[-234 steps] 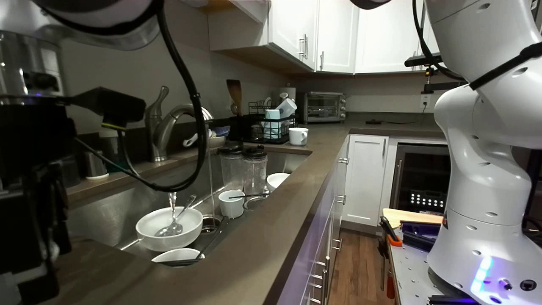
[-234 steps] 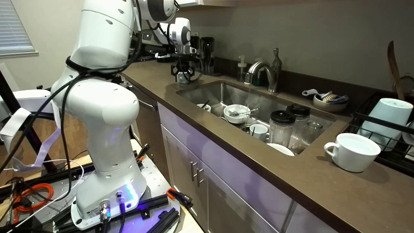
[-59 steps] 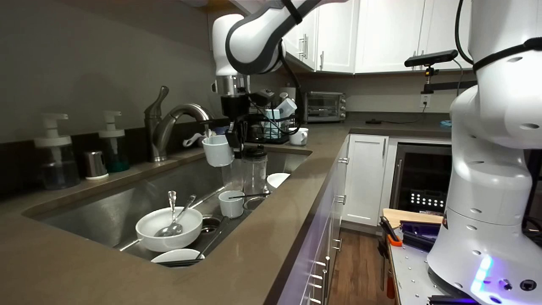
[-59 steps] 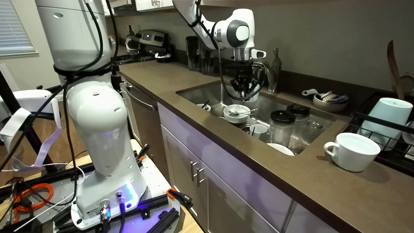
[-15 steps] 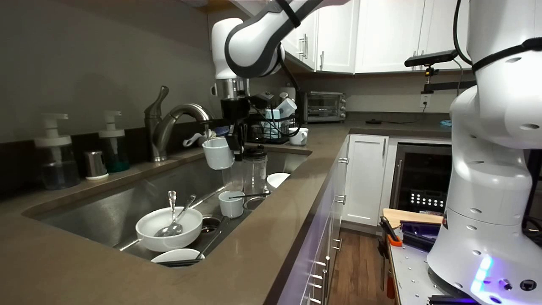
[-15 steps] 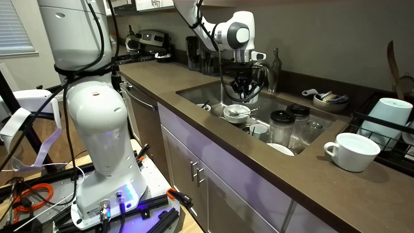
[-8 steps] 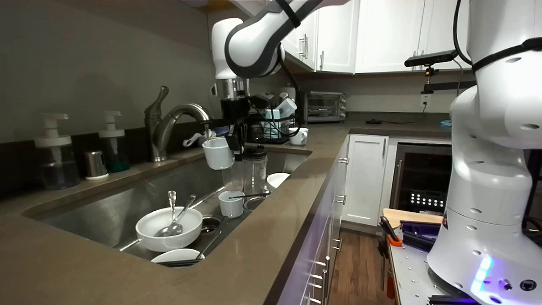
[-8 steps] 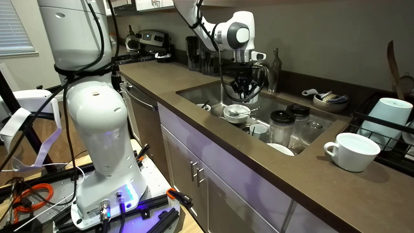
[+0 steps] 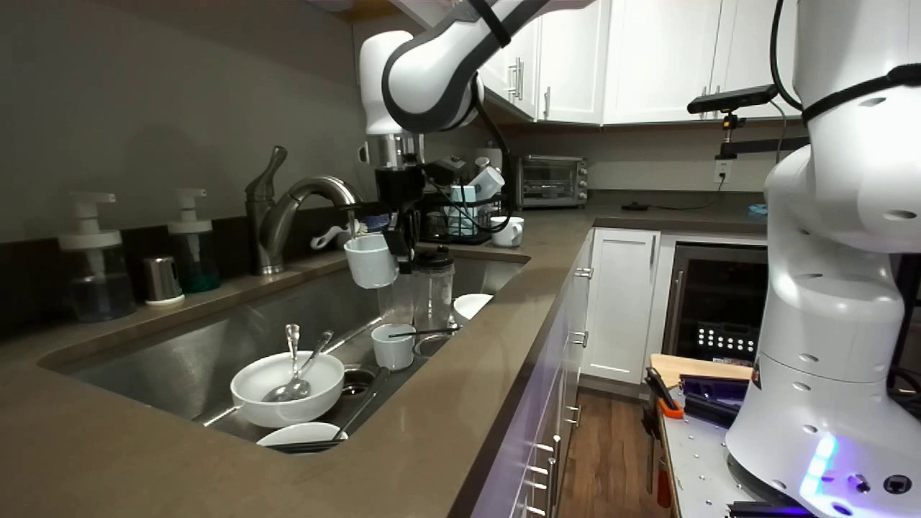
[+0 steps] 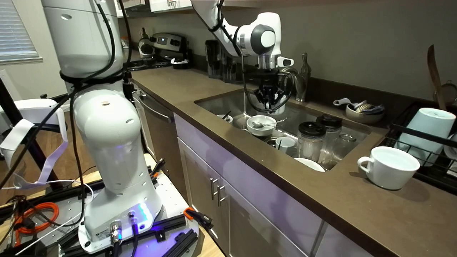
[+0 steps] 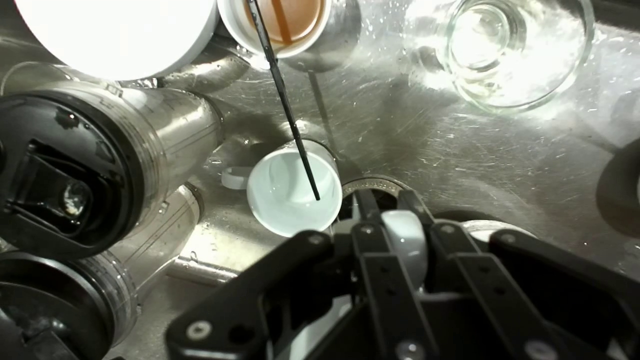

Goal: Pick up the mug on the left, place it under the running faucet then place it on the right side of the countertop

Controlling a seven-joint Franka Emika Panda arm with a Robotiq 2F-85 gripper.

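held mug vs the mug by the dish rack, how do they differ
The held mug hangs over the sink, looking slightly tilted; the rack-side mug stands upright on the countertop. The tool is shut on the held mug; nothing grips the rack-side mug. Both are white.

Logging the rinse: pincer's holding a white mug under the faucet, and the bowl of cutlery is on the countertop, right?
Not on the countertop: both exterior views show the bowl of cutlery in the sink. The pincer is holding a white mug under the faucet.

2 pump bottles [image 9: 101, 277] beside the steel sink [image 9: 180, 367]
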